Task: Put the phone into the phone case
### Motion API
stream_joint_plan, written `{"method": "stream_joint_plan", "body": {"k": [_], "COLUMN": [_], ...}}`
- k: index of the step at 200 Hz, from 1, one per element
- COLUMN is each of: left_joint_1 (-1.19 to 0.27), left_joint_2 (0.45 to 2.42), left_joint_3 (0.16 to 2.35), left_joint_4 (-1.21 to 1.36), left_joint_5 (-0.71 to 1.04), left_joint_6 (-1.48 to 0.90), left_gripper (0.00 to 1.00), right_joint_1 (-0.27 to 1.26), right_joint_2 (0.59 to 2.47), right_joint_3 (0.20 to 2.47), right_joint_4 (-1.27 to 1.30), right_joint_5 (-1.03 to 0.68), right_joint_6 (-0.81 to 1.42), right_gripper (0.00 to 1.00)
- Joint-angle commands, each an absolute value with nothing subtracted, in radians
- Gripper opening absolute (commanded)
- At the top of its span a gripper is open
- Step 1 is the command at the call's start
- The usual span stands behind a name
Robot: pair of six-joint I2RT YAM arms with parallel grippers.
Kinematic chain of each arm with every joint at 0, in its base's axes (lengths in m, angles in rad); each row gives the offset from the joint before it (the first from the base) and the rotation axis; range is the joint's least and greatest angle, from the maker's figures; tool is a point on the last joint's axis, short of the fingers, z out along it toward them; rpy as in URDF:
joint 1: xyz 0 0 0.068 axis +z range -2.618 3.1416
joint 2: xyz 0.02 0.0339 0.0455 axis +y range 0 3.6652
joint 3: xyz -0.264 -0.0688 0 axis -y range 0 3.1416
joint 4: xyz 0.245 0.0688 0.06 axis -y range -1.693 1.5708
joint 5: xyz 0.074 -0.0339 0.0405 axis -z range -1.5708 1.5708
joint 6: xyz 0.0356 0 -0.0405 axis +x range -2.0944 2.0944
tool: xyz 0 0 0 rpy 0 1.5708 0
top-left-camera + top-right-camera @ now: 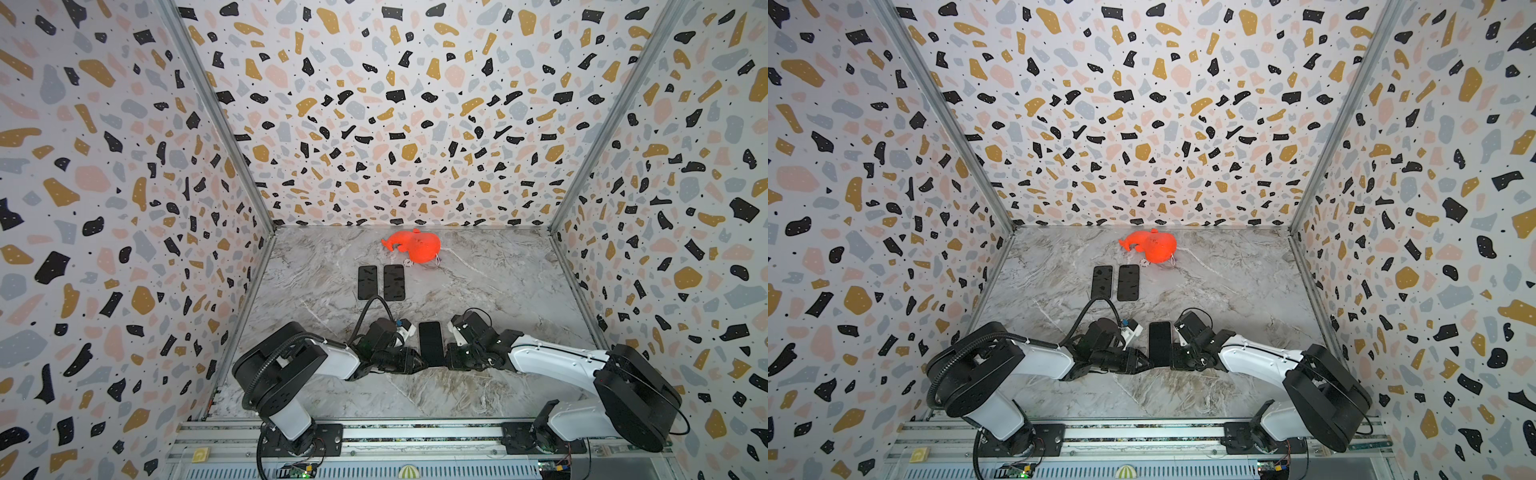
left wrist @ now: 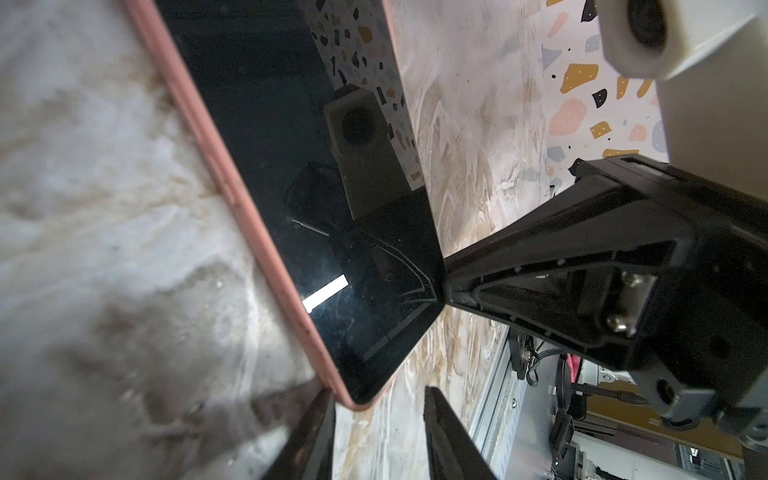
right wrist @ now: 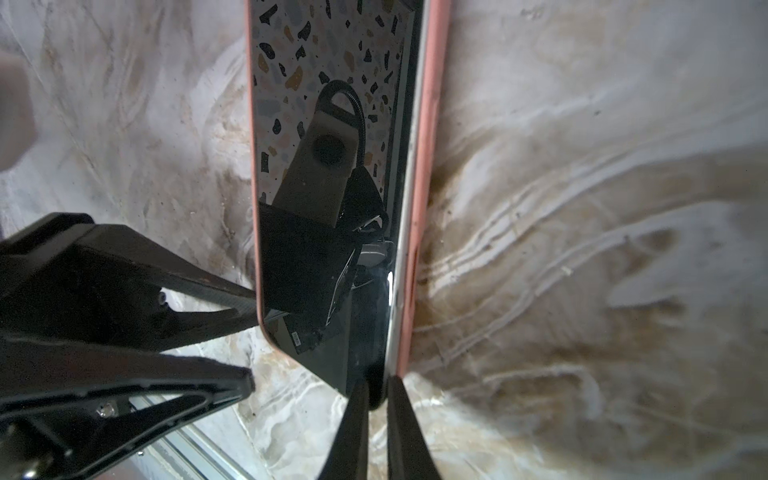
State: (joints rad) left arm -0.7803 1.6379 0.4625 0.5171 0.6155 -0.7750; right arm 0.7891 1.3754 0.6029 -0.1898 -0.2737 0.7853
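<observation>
Lab test cell; terrazzo-print walls (image 1: 395, 124), marble tabletop (image 1: 498, 291), aluminium rail (image 1: 415, 434)

**Phone** (image 2: 257, 145): black glass face, high gloss, mirror-like reflections, fine smudges.
**Phone case** (image 2: 217, 166): pink rim, matt, soft-looking plastic or silicone.
**Table** (image 2: 83, 208): marble-pattern top, smooth, faint sheen, lightly scuffed.
**Left end effector** (image 2: 378, 392), **right end effector** (image 3: 377, 380): black moulded plastic, matt, with bright metal screws.
**Walls** (image 1: 374, 104): terrazzo print, matt.
**Base rail** (image 1: 415, 434): bare silver metal.
**Orange toy** (image 1: 413, 246): smooth, slight shine.
**Flat black slabs** (image 1: 367, 282) (image 1: 394, 282): glossy, mirroring the wall print.
</observation>
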Motion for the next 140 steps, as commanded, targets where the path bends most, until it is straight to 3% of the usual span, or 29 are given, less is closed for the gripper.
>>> {"method": "stream_joint_plan", "body": {"k": [1, 94, 140], "left_joint_1": [-0.8, -0.801, -0.795], "left_joint_2": [1.677, 1.677, 1.628], "left_joint_3": [0.438, 0.438, 0.453], "left_joint_4": [0.471, 0.469, 0.388], "left_joint_5": [0.615, 0.618, 0.598], "left_joint_6": [-0.769, -0.765, -0.726], "left_gripper": [0.39, 0.39, 0.39], "right_joint_1": [0.81, 0.805, 0.805], "right_joint_2": [1.433, 1.448, 1.343], "right_joint_3": [0.575, 0.568, 0.646], "right_joint_4": [-0.125, -0.111, -0.27], "right_joint_5": [-0.336, -0.349, -0.231], "right_joint_6": [0.785, 0.791, 0.757], "right_gripper": [0.09, 0.07, 0.1]}}
